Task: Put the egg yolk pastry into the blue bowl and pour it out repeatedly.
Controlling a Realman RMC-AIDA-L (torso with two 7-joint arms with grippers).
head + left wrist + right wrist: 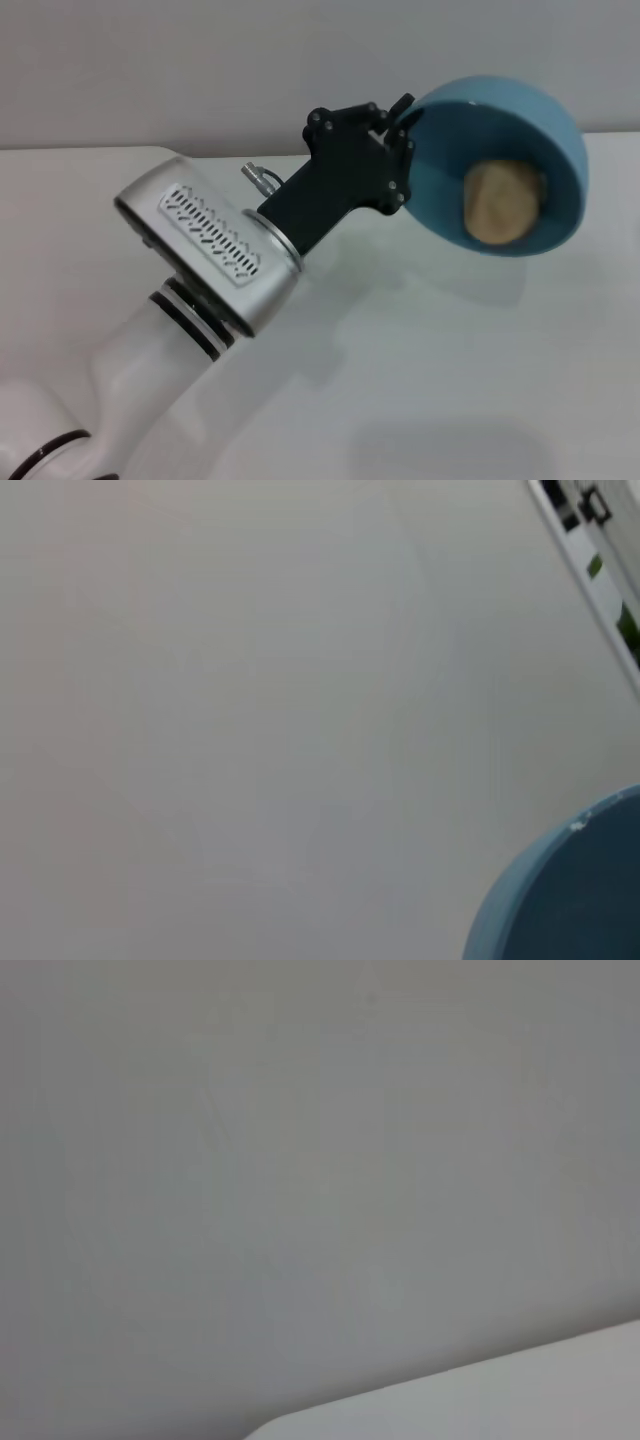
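In the head view my left gripper (398, 128) is shut on the rim of the blue bowl (520, 130) and holds it in the air above the white table, tipped steeply on its side with the opening facing me. The egg yolk pastry (500, 204), a pale beige lump, lies inside against the bowl's lower wall near the rim. The bowl's blue outer wall (570, 900) also shows in the left wrist view. My right gripper is out of view.
The white table (420, 380) spreads below the bowl, with the bowl's soft shadow on it. A grey wall stands behind. The right wrist view shows only wall and a table corner (520, 1400).
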